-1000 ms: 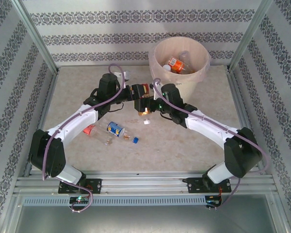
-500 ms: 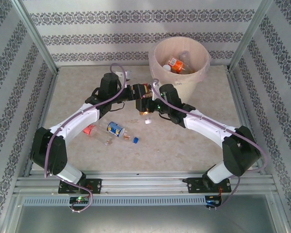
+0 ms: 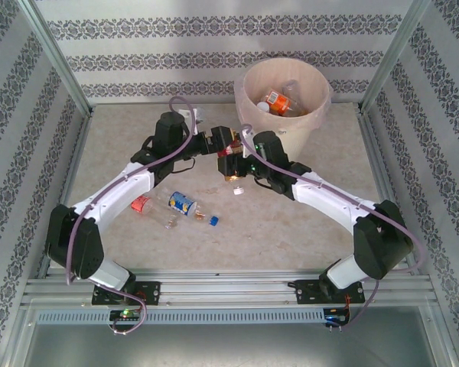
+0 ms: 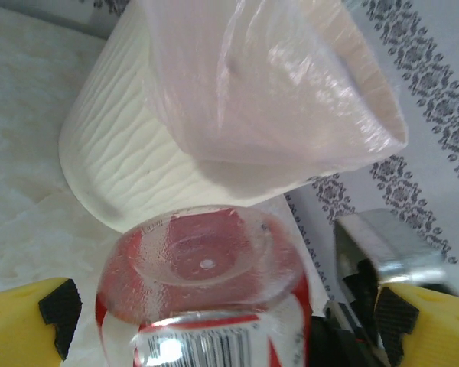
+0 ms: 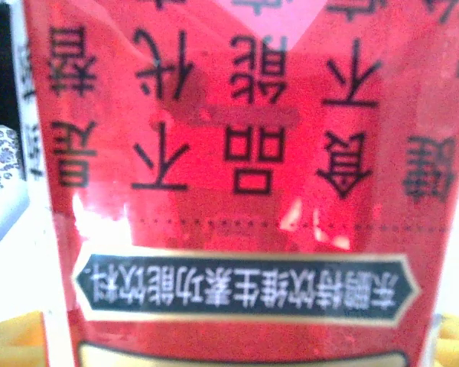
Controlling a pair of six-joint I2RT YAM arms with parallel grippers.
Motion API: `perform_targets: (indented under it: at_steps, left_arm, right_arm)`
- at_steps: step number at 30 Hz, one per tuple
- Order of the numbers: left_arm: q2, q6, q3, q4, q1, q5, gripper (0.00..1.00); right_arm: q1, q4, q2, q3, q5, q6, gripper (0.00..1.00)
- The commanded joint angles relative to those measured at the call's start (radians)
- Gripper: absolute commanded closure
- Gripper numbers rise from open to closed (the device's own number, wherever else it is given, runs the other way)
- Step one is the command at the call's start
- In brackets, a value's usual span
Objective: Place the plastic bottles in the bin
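Top external view showed my two arms meeting mid-table, just before the bin (image 3: 294, 134), with one bottle (image 3: 230, 153) between them, off the table (image 3: 306, 229). My right gripper (image 3: 232, 160) was closed on that bottle, the red label pressed up against its camera. My left gripper (image 4: 226, 310) stood wide open, its pads clear of the bottle on both sides. I judged the slip the main risk: only one pair of fingers bore a thin, clear, dimpled body, which could squirm or crush under the squeeze. My open left fingers (image 4: 57, 310) flanked it closely, so a careless pull-back might knock it loose. The bin's wall rose higher than the bottle, so a low carry could strike it or snag the loose pink liner (image 4: 252, 92). The bottle looked clear, with a red-and-white label and a barcode, its base towards my left gripper. Two loose bottles (image 3: 182, 204) lay near my left arm, others (image 3: 275, 101) inside the bin.
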Motion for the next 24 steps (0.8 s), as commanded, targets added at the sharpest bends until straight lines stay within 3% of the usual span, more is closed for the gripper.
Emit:
perform_targets:
  at_steps: [1, 9, 15, 24]
  left_arm:
    - [-0.094, -0.016, -0.023, 0.045, -0.010, -0.089, 0.00]
    - [-0.259, -0.053, -0.158, 0.021, -0.009, -0.447, 0.00]
    - [-0.293, -0.056, -0.193, -0.024, -0.006, -0.565, 0.00]
    - [-0.294, -0.052, -0.214, -0.049, -0.003, -0.645, 0.00]
  right_arm:
    - [-0.026, -0.049, -0.050, 0.047, 0.003, -0.050, 0.57]
    - [-0.098, -0.086, -0.119, 0.132, 0.006, -0.130, 0.57]
    - [-0.148, -0.077, -0.137, 0.217, -0.018, -0.162, 0.57]
    - [-0.232, -0.098, -0.082, 0.400, -0.056, -0.201, 0.58]
